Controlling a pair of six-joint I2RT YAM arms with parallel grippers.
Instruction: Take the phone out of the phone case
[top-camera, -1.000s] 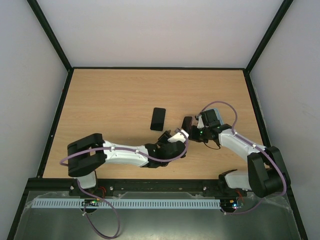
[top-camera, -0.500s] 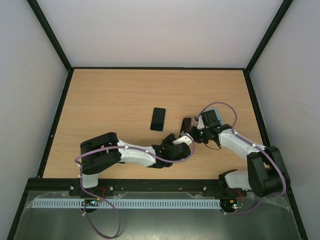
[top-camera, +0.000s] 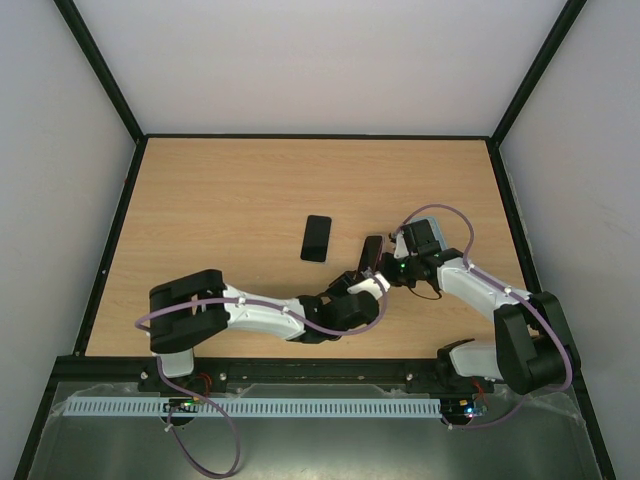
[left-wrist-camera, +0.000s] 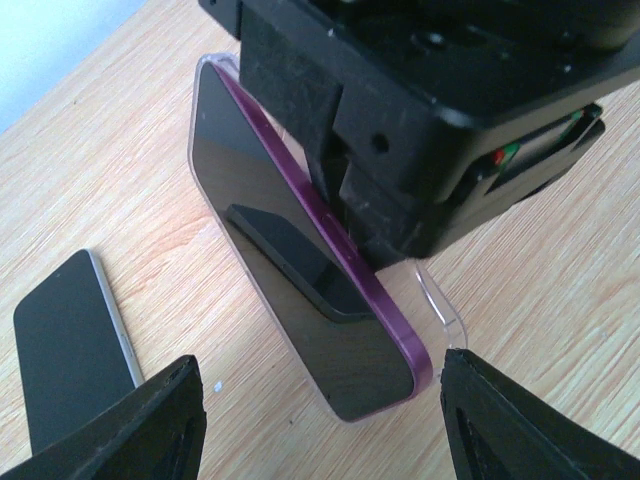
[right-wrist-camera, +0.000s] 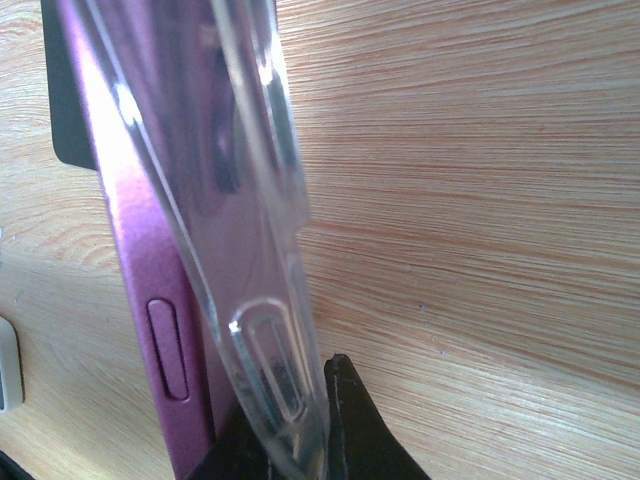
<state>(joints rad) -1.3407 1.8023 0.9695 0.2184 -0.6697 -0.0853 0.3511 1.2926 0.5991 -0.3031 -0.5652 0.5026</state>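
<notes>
R gripper (right-wrist-camera: 300, 440) fingers pinch clear phone case (left-wrist-camera: 440, 305) rim at its 3 o'clock, purple phone (left-wrist-camera: 290, 250) tilted partly out, L gripper (left-wrist-camera: 320, 415) fingers spread astride 6 o'clock end, black handset (left-wrist-camera: 70, 350) flat at 10 o'clock.

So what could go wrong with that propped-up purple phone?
The right gripper pinches just one edge of the clear case, so the tilted purple phone could slip onto the table. The open left gripper could knock it loose as it grips. The second phone lying nearby might get bumped.
</notes>
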